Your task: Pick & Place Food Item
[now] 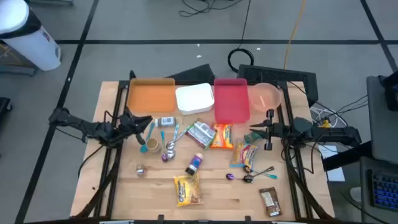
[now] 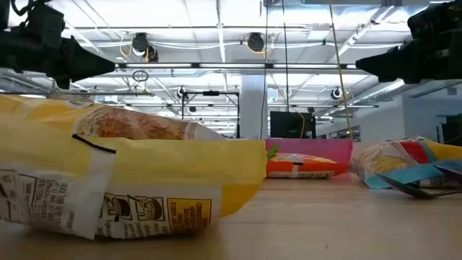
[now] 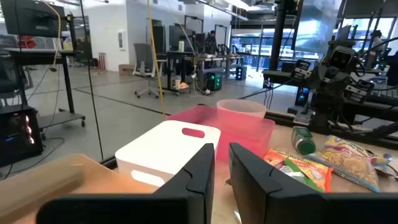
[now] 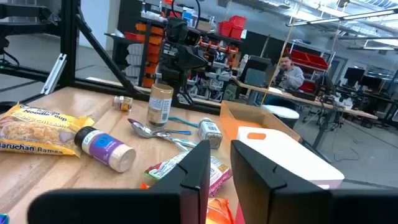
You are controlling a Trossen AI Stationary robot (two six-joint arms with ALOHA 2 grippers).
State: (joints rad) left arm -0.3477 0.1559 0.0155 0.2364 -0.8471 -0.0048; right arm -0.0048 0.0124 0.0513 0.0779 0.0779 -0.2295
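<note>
Both arms hovered, nothing held. Left gripper [image 1: 149,120] sat left of centre, fingers nearly closed, narrow gap. Right gripper [image 1: 252,133] sat right of centre, same narrow gap. Yellow ramen noodle packet [image 1: 187,189] lay bottom centre, well apart from both.

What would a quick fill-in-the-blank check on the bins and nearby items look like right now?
1. Along the table's far edge, the white bin sits between the orange bin and the ____ bin.
2. The purple-labelled bottle is lying on its ____.
3. Both grippers, left gripper and right gripper, hold ____.

Missing words: red; side; nothing
</note>
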